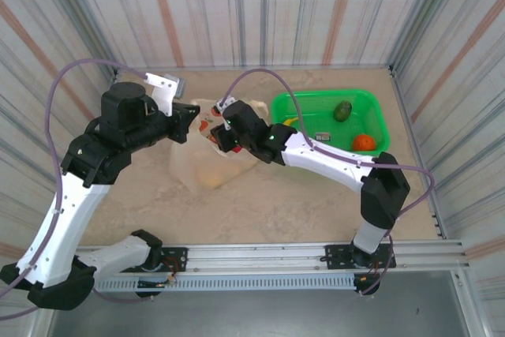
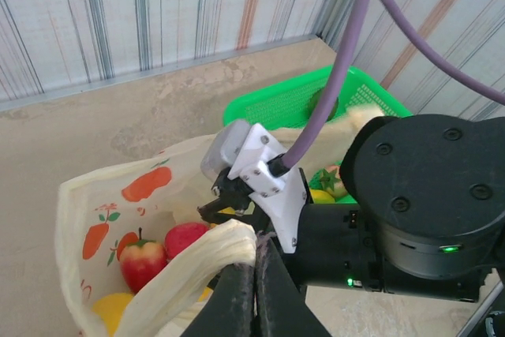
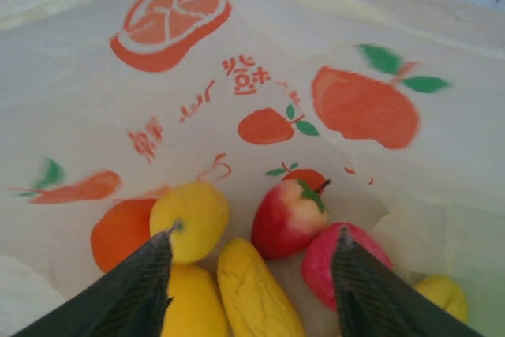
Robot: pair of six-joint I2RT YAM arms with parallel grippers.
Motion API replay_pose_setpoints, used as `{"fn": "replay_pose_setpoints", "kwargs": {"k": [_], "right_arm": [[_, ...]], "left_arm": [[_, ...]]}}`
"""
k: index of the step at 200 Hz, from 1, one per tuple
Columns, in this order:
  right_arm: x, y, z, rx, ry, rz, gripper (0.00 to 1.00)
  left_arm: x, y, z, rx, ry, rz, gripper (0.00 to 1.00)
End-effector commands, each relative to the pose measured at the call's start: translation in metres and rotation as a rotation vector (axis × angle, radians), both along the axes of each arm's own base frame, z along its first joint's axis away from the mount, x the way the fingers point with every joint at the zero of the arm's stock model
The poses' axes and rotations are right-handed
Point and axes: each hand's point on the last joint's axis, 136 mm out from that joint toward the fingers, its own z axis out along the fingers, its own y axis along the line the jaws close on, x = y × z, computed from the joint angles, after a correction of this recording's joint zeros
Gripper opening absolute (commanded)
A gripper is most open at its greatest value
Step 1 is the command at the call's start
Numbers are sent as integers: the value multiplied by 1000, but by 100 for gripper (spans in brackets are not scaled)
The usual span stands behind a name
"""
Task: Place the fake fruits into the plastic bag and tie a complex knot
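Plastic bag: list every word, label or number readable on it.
Red-orange characters on the plastic bag: upside down in the right wrist view, stylised, not readable.
Smaller red marks beside them: too blurred to read.
The rest of the print is fruit pictures, no text.

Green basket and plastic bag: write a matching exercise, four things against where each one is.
Things:
1. avocado
2. orange
3. red apple
4. left gripper

Places:
A. shut on the rim of the plastic bag
B. near right corner of the green basket
C. inside the plastic bag
D. far side of the green basket

Pairs: 1-D, 2-B, 3-C, 4-A
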Motion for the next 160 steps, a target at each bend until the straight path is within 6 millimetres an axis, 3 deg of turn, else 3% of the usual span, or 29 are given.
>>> {"fn": "replay_pose_setpoints", "kwargs": {"k": [1, 39, 78, 102, 136, 160], "right_arm": [[-8, -11, 42, 83, -30, 1, 48], [-31, -23, 91, 175, -68, 62, 22], [-71, -36, 106, 232, -22, 186, 9], [-99, -48, 120, 269, -17, 273, 7], [-139, -69, 162, 338, -16, 418, 8], [-154, -86, 187, 366, -17, 470, 11]], "left_arm": [[1, 1, 14, -34, -31, 2, 4], [1, 4, 11, -18, -31, 19, 4], [1, 5, 9, -10, -29, 23, 4], [2, 7, 9, -3, -30, 29, 4], [5, 8, 9, 12, -35, 40, 4], [6, 6, 8, 10, -26, 34, 4]]}}
